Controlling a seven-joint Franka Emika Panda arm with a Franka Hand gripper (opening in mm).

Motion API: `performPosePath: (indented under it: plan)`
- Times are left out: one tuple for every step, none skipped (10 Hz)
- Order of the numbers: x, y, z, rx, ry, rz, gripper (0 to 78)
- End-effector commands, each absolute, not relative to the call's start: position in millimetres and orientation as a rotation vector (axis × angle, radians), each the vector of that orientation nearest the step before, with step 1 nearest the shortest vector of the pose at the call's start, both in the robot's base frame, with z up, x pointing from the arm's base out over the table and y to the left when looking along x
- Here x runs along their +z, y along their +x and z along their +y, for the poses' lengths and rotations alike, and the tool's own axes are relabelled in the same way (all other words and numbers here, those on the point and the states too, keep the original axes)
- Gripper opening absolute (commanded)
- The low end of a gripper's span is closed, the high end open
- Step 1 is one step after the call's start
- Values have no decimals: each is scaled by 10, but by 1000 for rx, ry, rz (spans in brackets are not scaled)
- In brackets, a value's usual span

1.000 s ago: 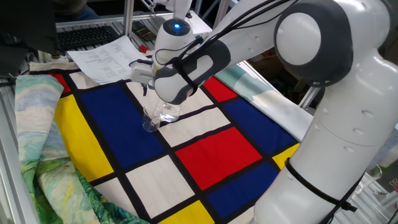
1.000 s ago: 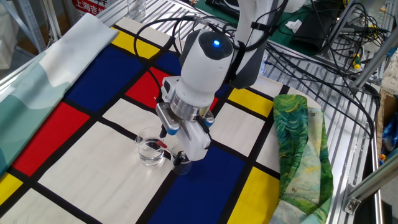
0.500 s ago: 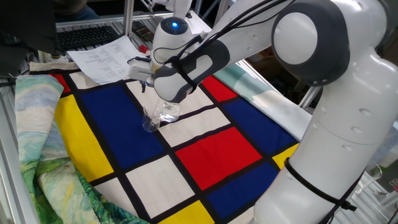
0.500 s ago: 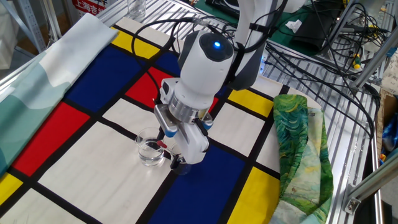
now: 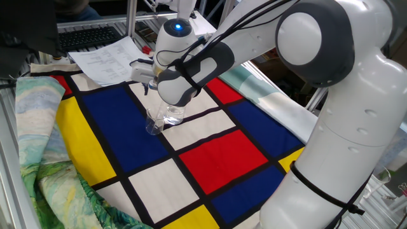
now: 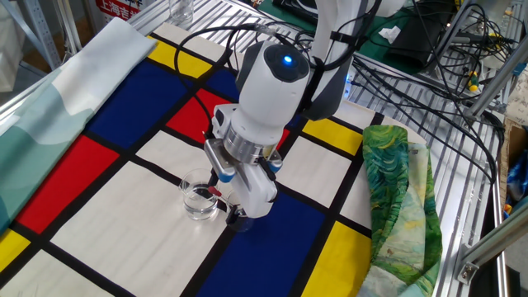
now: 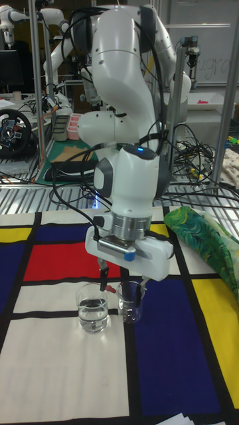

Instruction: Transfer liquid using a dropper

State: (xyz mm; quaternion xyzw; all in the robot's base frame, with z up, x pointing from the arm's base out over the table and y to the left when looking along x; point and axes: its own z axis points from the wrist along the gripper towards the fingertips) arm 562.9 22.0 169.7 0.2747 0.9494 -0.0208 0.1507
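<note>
My white, rounded arm bends down over a flat cloth of bold blocks (image 6: 99, 223), red, blue, yellow and white squares divided by black bands, which lies smooth across the table in the middle of each view. Below my wrist, in the tall fixed view, my gripper (image 7: 122, 287) hangs low at centre frame over two small clear glass beakers: the wider beaker (image 7: 92, 307) stands on a white square with colourless liquid (image 7: 92, 313) filling it about halfway, and the narrower beaker (image 7: 131, 303) stands just beside it to the right, at the edge of a blue square. A slim dropper with a small red bulb (image 7: 104, 288) sits at my fingers, the red spot just above the wider beaker's rim; its clear tube is too faint for me to trace. My fingers are spread open, not clamped on it. A crumpled, glossy green-and-yellow patterned fabric (image 6: 396, 198) lies at the right of the other fixed view.
</note>
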Motion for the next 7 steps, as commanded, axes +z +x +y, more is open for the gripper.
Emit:
performPosePath:
  plan:
    - [1675,5648,226,-58,781,2719,775]
    - [1675,5648,226,-60,778,2719,775]
    - [1675,5648,226,-60,777,2719,775]
    - [1675,5648,226,-60,775,2719,775]
    - [1675,5648,226,-60,772,2718,775]
    - [1675,5648,226,-62,769,2718,775]
    - [1675,5648,226,-63,768,2718,775]
